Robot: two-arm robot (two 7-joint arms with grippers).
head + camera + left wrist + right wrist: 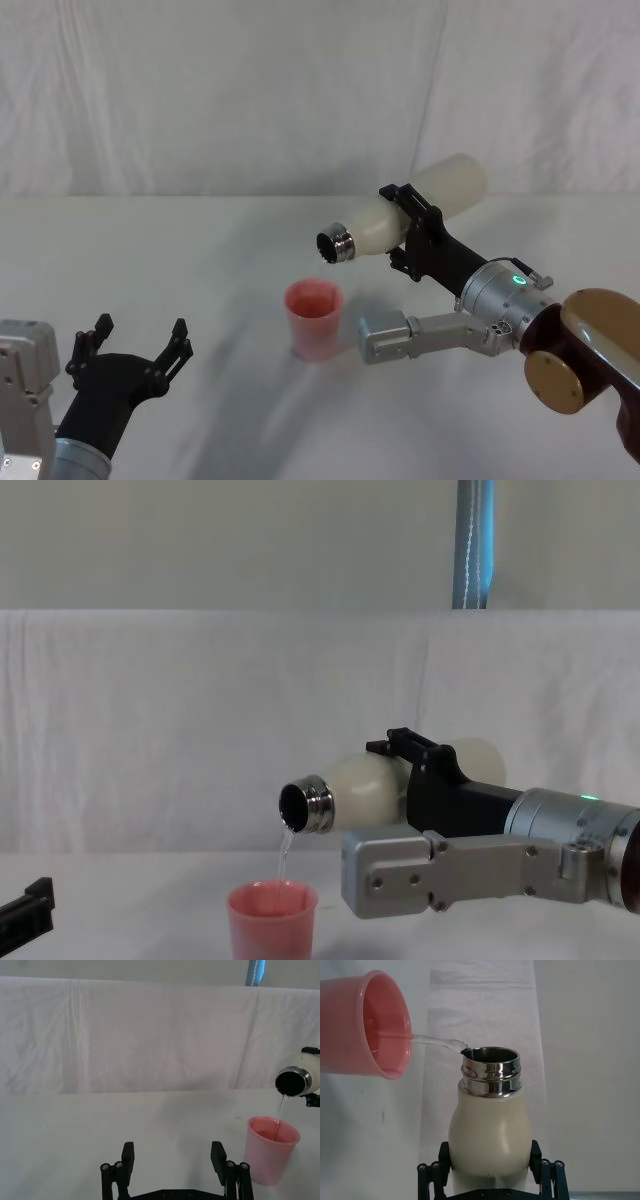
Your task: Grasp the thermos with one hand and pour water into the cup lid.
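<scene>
The jaws of the right gripper (412,232) are shut tight around the middle of the thermos (400,215), one finger on each side of its cream body. The thermos is held up in the air, tipped over almost flat, with its shiny steel neck pointing down and toward the left side of the desk (200,250). Its open mouth hangs just above the cup lid (314,318) and a little to the right of it. A thin stream of water (285,852) is seen falling from the lip of the neck into the cup lid. In the right wrist view the water (437,1042) runs from the steel rim straight into the pink cup lid (367,1025), past the thermos (490,1125).

The cup lid stands upright on the desk, about in the middle, closer to the near edge than to the far one. It is touched by nothing but the water.

The left gripper (135,350) is kept low by the near left corner of the desk, well apart from the cup lid. Its jaws are spread wide and nothing is held in them. In the left wrist view the two fingers (128,1157) are seen apart, with bare desk between them.
</scene>
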